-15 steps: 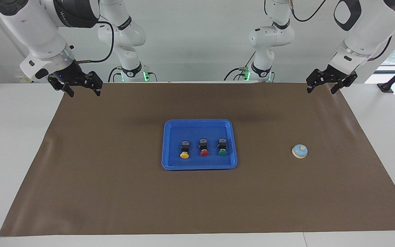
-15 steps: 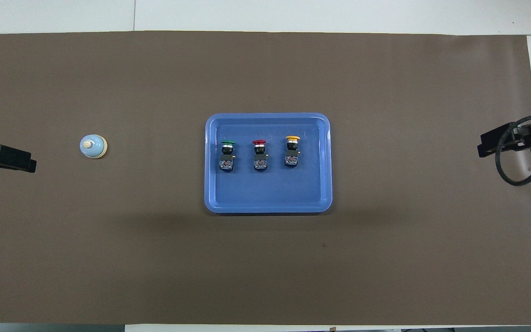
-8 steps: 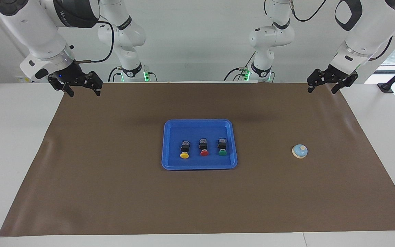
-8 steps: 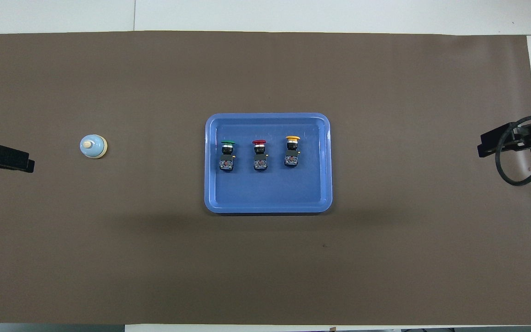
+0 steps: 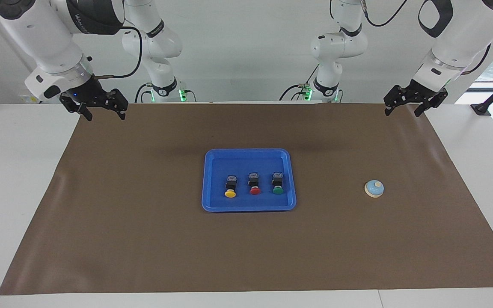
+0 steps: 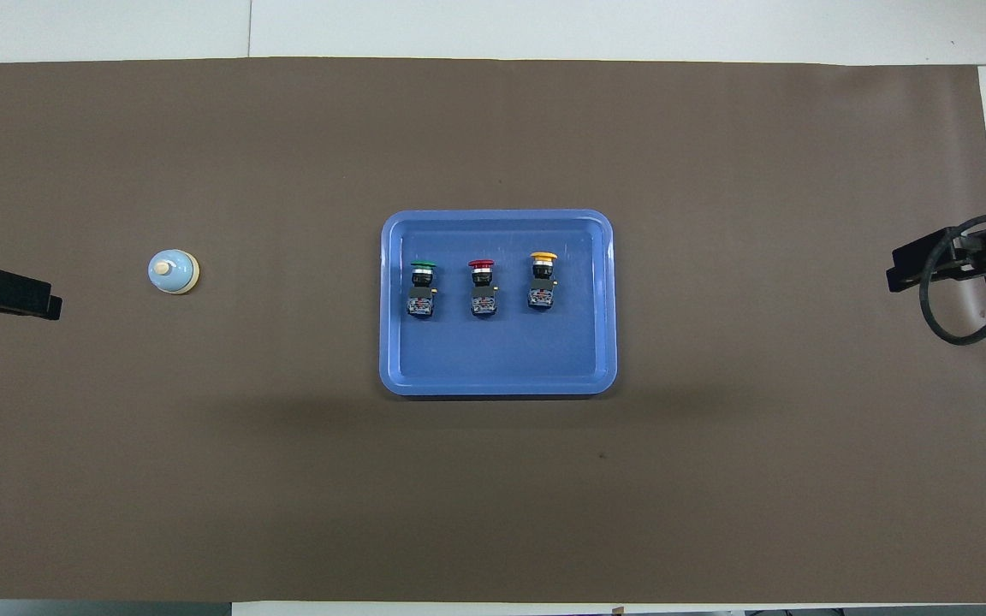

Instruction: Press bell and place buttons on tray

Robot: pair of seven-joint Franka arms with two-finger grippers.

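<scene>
I work in a robotics lab: my two white Franka arms (image 5: 49, 42) are bolted at the edge of a white table (image 5: 15, 171) whose brown mat (image 5: 144, 239) lies before a bare white wall (image 5: 246, 51).

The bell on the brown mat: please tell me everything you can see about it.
The bell is a small round dome, light blue, with a pale knob on top and a cream ring at its base. It looks like smooth plastic or painted metal. It stands upright on the brown mat, toward the left arm's end of the table, beside the blue tray but well apart from it. Nothing touches it except the mat; no claw is over it.
</scene>
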